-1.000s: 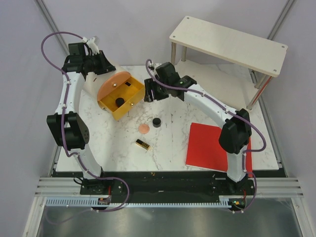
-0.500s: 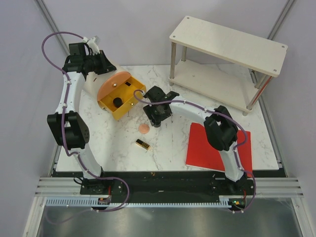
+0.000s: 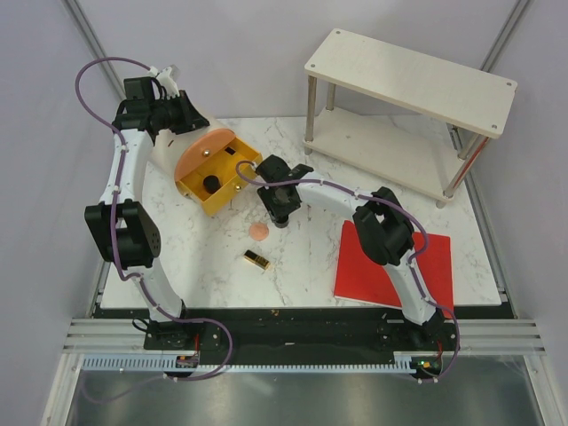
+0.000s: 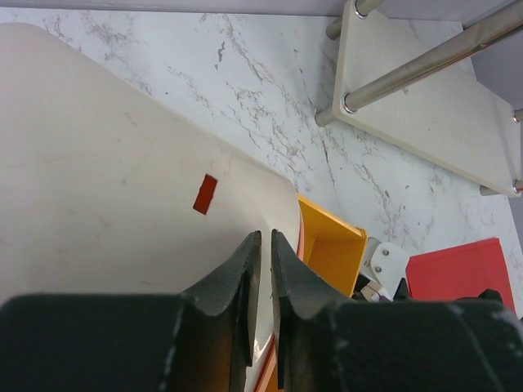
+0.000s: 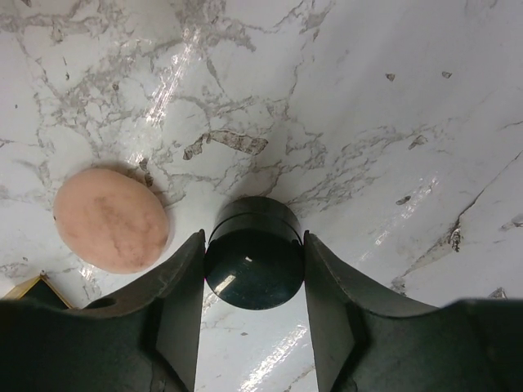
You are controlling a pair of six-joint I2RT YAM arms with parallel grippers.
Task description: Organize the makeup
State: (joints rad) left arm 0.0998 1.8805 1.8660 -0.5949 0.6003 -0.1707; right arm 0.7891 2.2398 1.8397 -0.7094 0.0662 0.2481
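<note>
No text, brand, number or sign can be read. A small blank red sticker [image 4: 205,193] is seen on the pale lid [image 4: 106,163], just up-left of the left gripper's [image 4: 265,239] jaws. No lettering is made out on the round black compact [image 5: 254,265] held between the right gripper's [image 5: 253,245] jaws.

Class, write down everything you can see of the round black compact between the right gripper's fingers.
The round black compact is a short, glossy puck, plastic by its look, with a seam round its side and its lid shut. It lies flat on the marble table. The right gripper flanks it, a finger against each side. The peach puff lies close beside it, apart.
</note>
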